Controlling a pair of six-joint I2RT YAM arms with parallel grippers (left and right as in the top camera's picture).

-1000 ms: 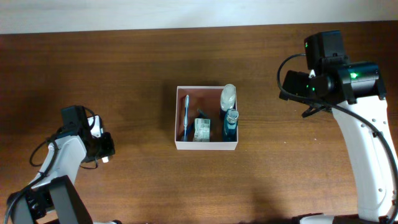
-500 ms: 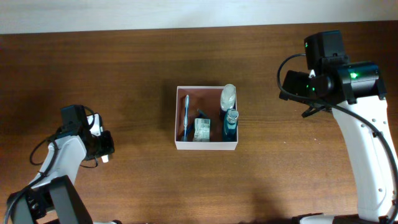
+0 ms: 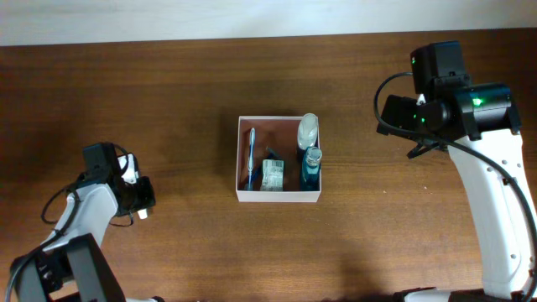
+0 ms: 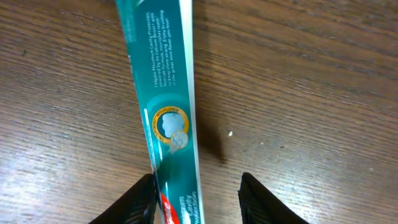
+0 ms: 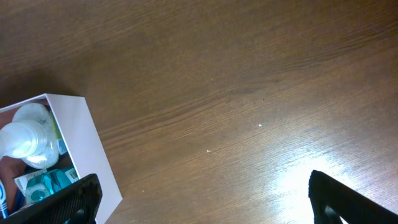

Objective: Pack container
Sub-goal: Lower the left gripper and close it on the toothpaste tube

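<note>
Progress: mostly packed, by my reading. Container (image 3: 243, 195) sits mid-frame in the overhead view, on the table (image 3: 168, 101).
- Inside it: toothbrush (image 3: 251, 158) along the frame-left wall, packet (image 3: 271, 174) in the middle, white bottle (image 3: 308, 128) and blue bottle (image 3: 311, 166) on the frame-right side.
- Left to do, as far as shown: one tube (image 4: 168, 106) lies flat on the wood at lower left, well apart from the container. It needs gripping, carrying over and placing. No other loose item is visible.

Left gripper (image 4: 196, 186): fingers spread, straddling the tube's lower end. The tube lies against the frame-left finger, with a gap on the other side. Not pinched.
Right gripper (image 5: 204, 180): upper right of the overhead view, fingers wide apart, nothing between them. A container corner shows at lower left of its wrist view.

Materials:
- Container: thin white walls, probably card; reddish-brown floor; square, shallow.
- Tube: flat, teal, glossy, with small print and a red patch near the fingers. Likely soft and slippery.
- Blue bottle: clear tinted plastic. White bottle: rounded, translucent.
- Table: dark wood grain, matte, with glare at lower right of the right wrist view.
</note>
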